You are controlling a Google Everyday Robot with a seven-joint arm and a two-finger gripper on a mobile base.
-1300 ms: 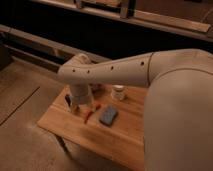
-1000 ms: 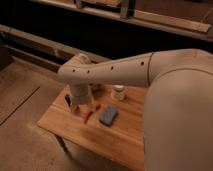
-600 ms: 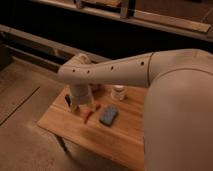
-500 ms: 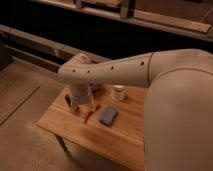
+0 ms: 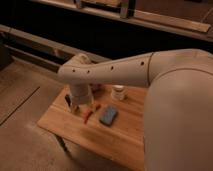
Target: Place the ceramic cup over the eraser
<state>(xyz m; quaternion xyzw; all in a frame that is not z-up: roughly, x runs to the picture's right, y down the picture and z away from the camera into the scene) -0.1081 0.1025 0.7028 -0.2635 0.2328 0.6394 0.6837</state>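
We see the gripper (image 5: 73,104) left of centre, spread wide, seemingly empty; its arm (image 5: 110,70) hides the tabletop behind; ceramic cup (image 5: 118,92) stands mid-frame.

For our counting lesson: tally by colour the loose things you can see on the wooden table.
White ceramic cup: 1
Blue-grey flat rectangular pad: 1
Red-orange thin stick: 1
Total: 3
Open pincer hangs over the left end of the wooden table, apart from the cup.

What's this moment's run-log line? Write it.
claw: open, over table's left end | ceramic cup: on table, apart from claw
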